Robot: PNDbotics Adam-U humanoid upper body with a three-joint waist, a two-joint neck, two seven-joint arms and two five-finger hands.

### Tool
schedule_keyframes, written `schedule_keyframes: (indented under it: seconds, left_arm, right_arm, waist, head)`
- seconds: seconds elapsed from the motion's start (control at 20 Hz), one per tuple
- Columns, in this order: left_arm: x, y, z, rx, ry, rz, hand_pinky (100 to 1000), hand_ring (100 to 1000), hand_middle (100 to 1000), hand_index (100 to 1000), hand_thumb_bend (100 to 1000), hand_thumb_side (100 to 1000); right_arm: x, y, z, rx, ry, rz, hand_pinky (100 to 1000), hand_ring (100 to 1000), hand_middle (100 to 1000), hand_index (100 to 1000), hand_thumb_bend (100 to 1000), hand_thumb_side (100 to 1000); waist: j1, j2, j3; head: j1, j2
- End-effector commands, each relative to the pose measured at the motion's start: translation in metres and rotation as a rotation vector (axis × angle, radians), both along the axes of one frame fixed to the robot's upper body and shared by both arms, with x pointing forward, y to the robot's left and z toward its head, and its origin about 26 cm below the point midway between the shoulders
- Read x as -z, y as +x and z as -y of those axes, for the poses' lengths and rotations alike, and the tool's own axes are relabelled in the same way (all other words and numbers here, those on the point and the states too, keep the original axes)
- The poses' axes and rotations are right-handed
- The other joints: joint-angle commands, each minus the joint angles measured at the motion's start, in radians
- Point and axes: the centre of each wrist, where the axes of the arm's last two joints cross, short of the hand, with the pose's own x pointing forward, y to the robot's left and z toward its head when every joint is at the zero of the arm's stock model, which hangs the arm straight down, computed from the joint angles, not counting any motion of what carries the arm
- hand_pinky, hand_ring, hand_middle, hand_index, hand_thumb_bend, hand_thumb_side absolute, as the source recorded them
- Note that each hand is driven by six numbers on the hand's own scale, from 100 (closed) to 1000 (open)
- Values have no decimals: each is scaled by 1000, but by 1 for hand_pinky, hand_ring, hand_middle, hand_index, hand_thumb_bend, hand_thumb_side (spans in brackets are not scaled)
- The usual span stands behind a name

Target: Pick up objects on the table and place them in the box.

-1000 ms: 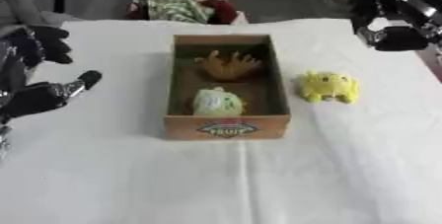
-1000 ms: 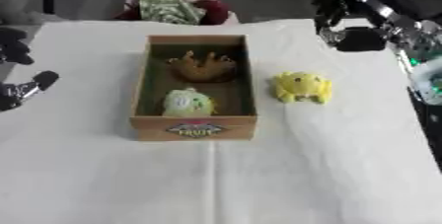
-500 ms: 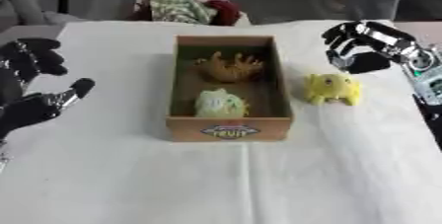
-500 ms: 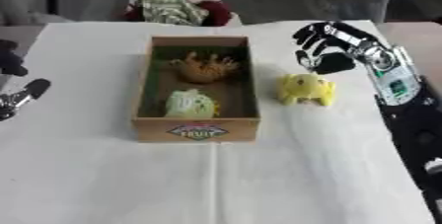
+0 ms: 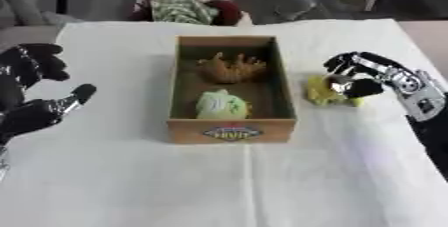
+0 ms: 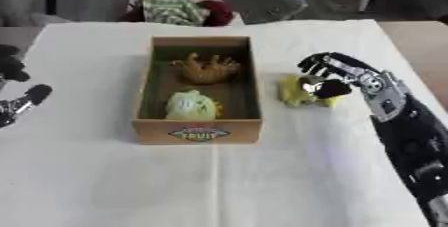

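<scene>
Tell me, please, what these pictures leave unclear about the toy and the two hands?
- Yellow toy: its right side is hidden behind the right hand, so contact cannot be judged in either view.
- Left hand: cut off by the left edge, more so in the right eye view.
- Toys in the box: clear enough to make out.

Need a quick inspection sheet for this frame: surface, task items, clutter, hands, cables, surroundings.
Surface: table under a white cloth, creased.
Job's things: cardboard box open, holding an orange-brown toy and a pale green toy; yellow toy on the cloth, right of the box.
Clutter: nothing seen.
Hands: right hand at the yellow toy, fingers curled over it; left hand open at the left edge, holding nothing.
Cables: nothing seen.
Surroundings: checked cloth bundle past the far edge.
</scene>
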Motion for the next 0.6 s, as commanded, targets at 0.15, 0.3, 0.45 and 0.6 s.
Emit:
schedule_keyframes:
  seconds: [0.15,0.3,0.45,0.6]
  left_arm:
    - [-8,-1,-3,-6,2,28,639,538,516,712,634,100]
    - [-7,-2,-4,-12,1,24,639,538,516,712,634,100]
    - [-6,-2,-5,-15,-2,22,639,539,516,712,633,100]
    - [-5,-2,-5,-16,-1,20,639,539,517,713,631,100]
  right_arm:
    - [-5,-2,16,34,-73,48,665,742,715,844,100,230]
    - [-14,-3,18,25,-77,128,662,736,708,842,100,216]
    - [-22,-6,22,6,-69,170,661,734,705,843,100,204]
    - [-29,-9,26,-7,-53,193,658,730,703,843,100,196]
  waist:
    - [4,-15,-5]
    - [5,-17,-9]
    - [4,-20,-13]
    - [4,-22,-18]
  head:
    - [-1,-9]
    - [0,-8]
    - [0,-8]
    - [1,-7]
